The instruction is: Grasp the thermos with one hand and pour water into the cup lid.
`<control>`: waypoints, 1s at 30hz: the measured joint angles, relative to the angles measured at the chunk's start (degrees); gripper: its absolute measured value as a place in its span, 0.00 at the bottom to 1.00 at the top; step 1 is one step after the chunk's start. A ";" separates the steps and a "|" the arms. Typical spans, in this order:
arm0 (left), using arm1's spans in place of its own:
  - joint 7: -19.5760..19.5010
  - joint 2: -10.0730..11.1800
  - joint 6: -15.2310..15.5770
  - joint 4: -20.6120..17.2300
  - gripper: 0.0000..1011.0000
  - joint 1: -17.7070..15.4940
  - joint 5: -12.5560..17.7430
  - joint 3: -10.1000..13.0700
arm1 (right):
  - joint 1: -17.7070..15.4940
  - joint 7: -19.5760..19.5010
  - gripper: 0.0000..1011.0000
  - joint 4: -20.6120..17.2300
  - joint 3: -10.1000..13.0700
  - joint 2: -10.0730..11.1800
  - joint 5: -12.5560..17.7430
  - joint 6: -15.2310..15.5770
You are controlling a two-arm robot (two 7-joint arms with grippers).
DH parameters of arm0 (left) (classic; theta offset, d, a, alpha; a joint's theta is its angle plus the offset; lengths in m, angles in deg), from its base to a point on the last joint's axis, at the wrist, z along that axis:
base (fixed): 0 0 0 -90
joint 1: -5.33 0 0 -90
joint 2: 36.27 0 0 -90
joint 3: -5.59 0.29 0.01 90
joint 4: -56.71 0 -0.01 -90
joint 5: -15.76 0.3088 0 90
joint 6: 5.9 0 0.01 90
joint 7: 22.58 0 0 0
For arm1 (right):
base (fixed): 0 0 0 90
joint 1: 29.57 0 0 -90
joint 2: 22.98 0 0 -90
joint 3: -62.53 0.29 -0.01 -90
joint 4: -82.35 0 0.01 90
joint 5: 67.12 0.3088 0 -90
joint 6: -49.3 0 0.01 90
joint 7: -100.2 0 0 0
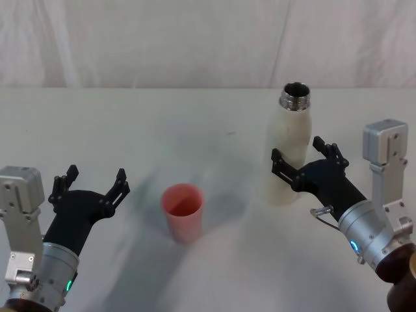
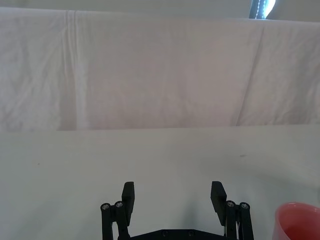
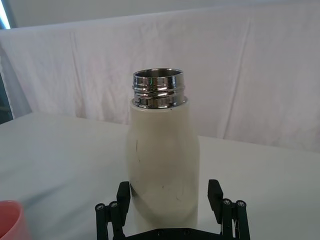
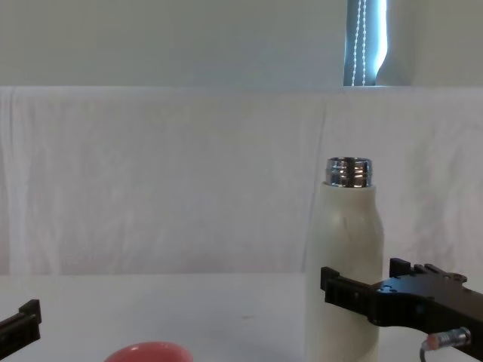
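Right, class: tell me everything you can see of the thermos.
The thermos is a tall cream-white bottle with rounded shoulders and a shiny threaded metal neck, uncapped. It stands upright on the white table, to the right of the pink cup lid. The open right pincer straddles its lower body; contact cannot be told.

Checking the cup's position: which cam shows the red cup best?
Head view: the whole cup stands upright on the table, between the left pincer and the thermos. Left wrist view catches part of it at the frame edge, right wrist view a corner sliver, chest view just its rim.
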 joint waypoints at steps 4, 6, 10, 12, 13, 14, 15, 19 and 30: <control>0.00 0.00 0.00 0.00 0.99 0.00 0.00 0.00 | -0.89 -0.03 0.99 -0.86 0.06 0.26 0.05 -0.20; 0.00 0.00 0.00 0.00 0.99 0.00 0.00 0.00 | -1.41 -0.08 0.99 -1.26 0.15 0.39 0.12 -0.32; 0.00 0.00 0.00 0.00 0.99 0.00 0.00 0.00 | -2.18 -0.16 0.99 -1.84 0.42 0.62 0.26 -0.61; 0.00 0.00 0.00 0.00 0.99 0.00 0.00 0.00 | -2.49 -0.21 0.99 -2.11 0.55 0.71 0.32 -0.72; 0.00 0.00 0.00 0.00 0.99 0.00 0.00 0.00 | -2.78 -0.25 0.99 -2.38 0.70 0.79 0.37 -0.82; 0.00 0.00 0.00 0.00 0.99 0.00 0.00 0.00 | -2.98 -0.28 0.99 -2.56 0.80 0.84 0.39 -0.87; 0.00 0.00 0.00 0.00 0.99 0.00 0.00 0.00 | -3.29 -0.37 0.99 -2.85 0.96 0.94 0.42 -0.99; 0.00 0.00 0.00 0.00 0.99 0.00 0.00 0.00 | -4.20 -0.63 0.99 -3.54 1.43 1.20 0.45 -1.37; 0.00 0.00 0.00 0.00 0.99 0.00 0.00 0.00 | -7.11 -1.94 0.99 -5.37 2.68 1.46 -0.24 -2.70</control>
